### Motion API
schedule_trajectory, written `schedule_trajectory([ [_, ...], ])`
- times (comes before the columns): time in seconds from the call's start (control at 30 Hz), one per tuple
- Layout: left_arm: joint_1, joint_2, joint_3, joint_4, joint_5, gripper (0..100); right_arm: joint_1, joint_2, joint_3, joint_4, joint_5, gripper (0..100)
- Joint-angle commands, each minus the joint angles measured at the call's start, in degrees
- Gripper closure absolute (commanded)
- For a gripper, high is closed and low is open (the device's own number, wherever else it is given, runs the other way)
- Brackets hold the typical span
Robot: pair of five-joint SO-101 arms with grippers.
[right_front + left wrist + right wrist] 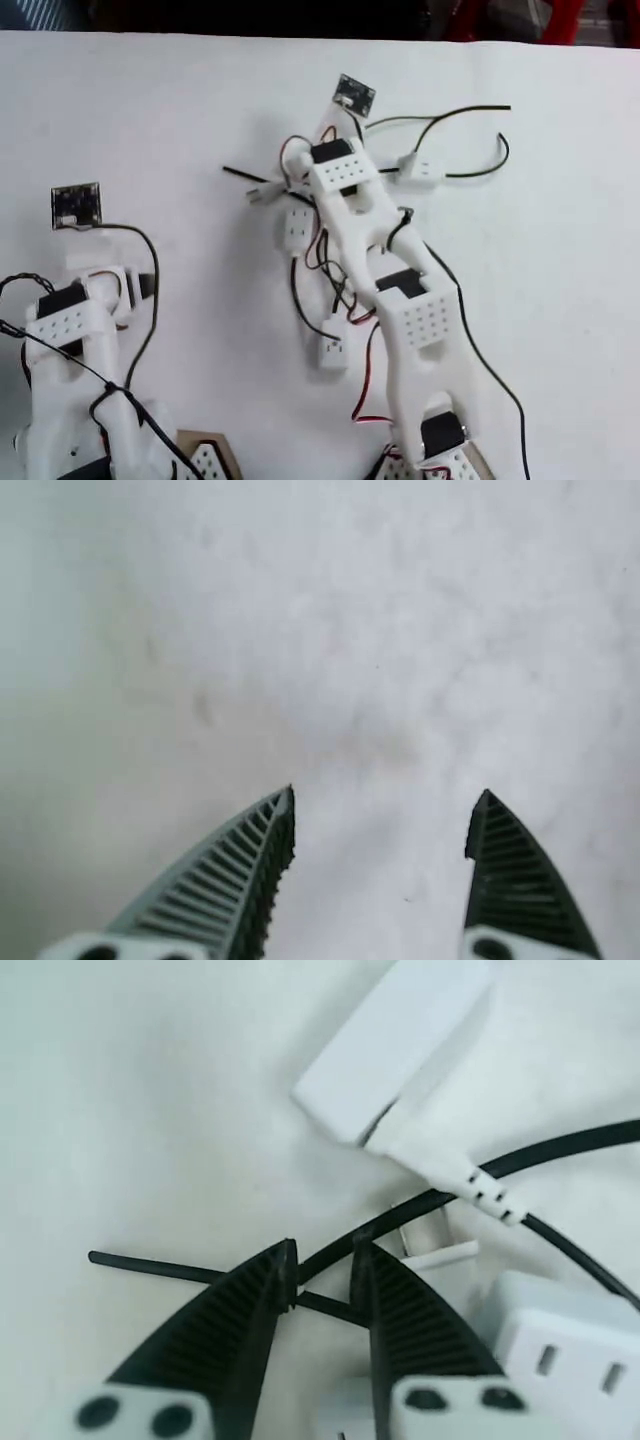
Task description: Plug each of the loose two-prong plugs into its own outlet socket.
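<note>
Two white printed arms shared the white counter (560, 260) in the high view. The left arm (70, 330) sat low at the near corner, well apart from the work. The right arm (410, 310) extended into a tangle of thin black cords (480, 109), its tip beside a small white two-prong plug (263, 193). A white plastic outlet block (297, 228) lay just beside that plug, and a second outlet block (332, 352) lay nearer the arm's base.

In the left wrist view, the left end effector (385, 795) gaped wide over bare counter, holding nothing.

In the right wrist view, the right end effector (323, 1250) showed only a narrow gap between its black ridged fingers (240, 1330). Two thin cords crossed under that gap, yet nothing looked clamped. The plug (385, 1055) lay just ahead of the tips, unplugged, and the outlet block (560, 1350), two slots showing, sat close alongside.

By my judgement the step in hand was the pick-up of this plug, not yet seated. The next move would call for a wider opening, a grasp on the plug's body rather than its cord, then a turn to line the prongs with the slots.
</note>
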Motion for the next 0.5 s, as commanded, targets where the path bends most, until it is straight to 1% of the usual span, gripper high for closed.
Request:
schedule_trajectory([
  [0.0, -0.4, -1.7, -0.2, -1.0, 0.2, 72, 1.9, -0.6, -2.5, -2.2, 0.0, 90.5],
  [0.1, -0.4, -1.7, -0.2, -1.0, 0.2, 72, 2.6, -0.5, -2.2, -3.6, 0.0, 90.4],
  [0.47, -0.5, -1.6, -0.2, -1.0, 0.2, 72, 1.9, 3.7, -2.5, -2.5, 0.1, 90.3],
])
